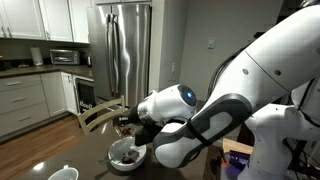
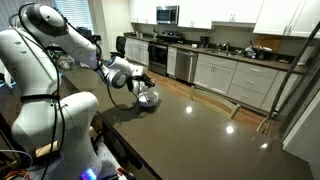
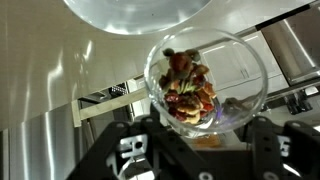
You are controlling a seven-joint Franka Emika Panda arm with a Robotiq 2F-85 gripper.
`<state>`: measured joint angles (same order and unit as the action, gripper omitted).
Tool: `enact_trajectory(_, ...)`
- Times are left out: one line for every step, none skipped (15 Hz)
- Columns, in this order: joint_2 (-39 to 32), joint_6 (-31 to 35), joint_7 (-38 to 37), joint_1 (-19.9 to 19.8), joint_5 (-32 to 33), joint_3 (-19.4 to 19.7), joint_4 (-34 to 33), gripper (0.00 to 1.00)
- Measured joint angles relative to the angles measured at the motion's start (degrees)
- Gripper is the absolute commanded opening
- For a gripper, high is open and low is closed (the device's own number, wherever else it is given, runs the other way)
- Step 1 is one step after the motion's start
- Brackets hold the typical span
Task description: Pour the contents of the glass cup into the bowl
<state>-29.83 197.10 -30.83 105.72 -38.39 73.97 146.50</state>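
The end effector (image 3: pixel 198 140) is pinching the glass cup (image 3: pixel 240 72), its jaws pressed against the cup's wall from either side. In the wrist view the cup fills the centre with the contents (image 3: pixel 188 85) heaped inside, and the bowl (image 3: pixel 130 12) curves across at twelve o'clock. In an exterior view the cup seems to hang just above the bowl, though the arm hides much. Glass is stiff, slick and breakable, so a firm but modest mid-wall grip suits it. The light, loose bits should tumble out readily once tipped.

The dark glossy table (image 2: pixel 200 135) carries the white bowl (image 1: pixel 127 163) and a small white cup (image 1: pixel 63 173).
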Motion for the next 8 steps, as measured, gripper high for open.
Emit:
enact_trajectory(0.0,0.0,0.0,0.0,0.0,-0.2,0.0,0.42)
enact_trajectory(0.0,0.0,0.0,0.0,0.0,-0.4,0.0,0.42)
enact_trajectory(0.0,0.1,0.0,0.0,0.0,-0.6,0.0,0.42)
enact_trajectory(0.0,0.2,0.0,0.0,0.0,-0.8,0.0,0.42)
enact_trajectory(0.0,0.4,0.0,0.0,0.0,-1.0,0.0,0.42)
enact_trajectory(-0.1,0.6,0.0,-0.1,0.0,-1.1,0.0,0.42)
enact_trajectory(-0.3,0.7,0.0,-0.1,0.0,-1.2,0.0,0.42)
enact_trajectory(-0.7,0.7,0.0,0.0,0.0,-1.1,-0.1,0.42)
